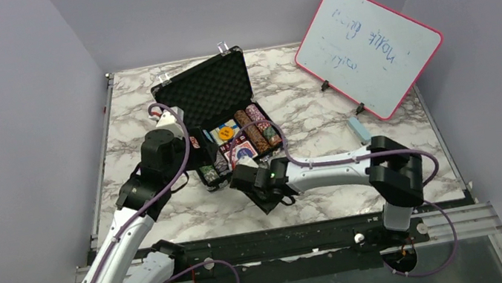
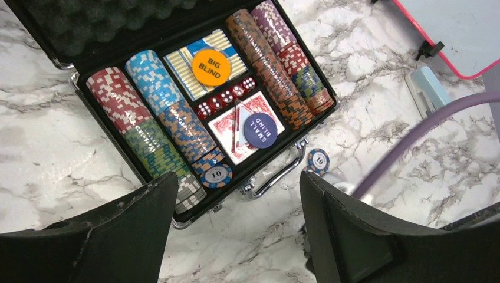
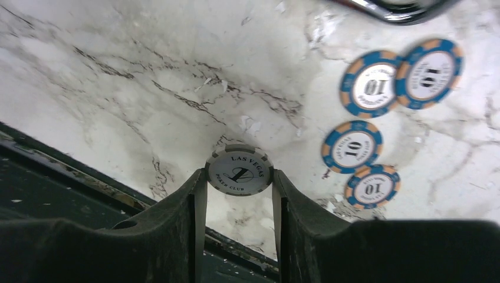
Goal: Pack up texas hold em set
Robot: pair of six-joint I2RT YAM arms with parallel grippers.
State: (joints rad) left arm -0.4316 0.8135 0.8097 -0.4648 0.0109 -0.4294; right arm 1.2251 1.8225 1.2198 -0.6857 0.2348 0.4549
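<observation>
White chip (image 3: 239,171) is clamped by its rim in right gripper (image 3: 237,180); briefcase (image 1: 207,92) lies ahead and left of it. Left gripper (image 2: 237,177) is held open, empty.

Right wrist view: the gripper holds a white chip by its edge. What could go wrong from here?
1. The right gripper pinches the white chip only at its rim, near the fingertips; it could slip or pivot during the carry.
2. Four blue 10 chips lie loose on the table close by; a low sweep might scatter them.
3. In the case, one blue chip lies flat over a row end, so the rows may be full.
</observation>
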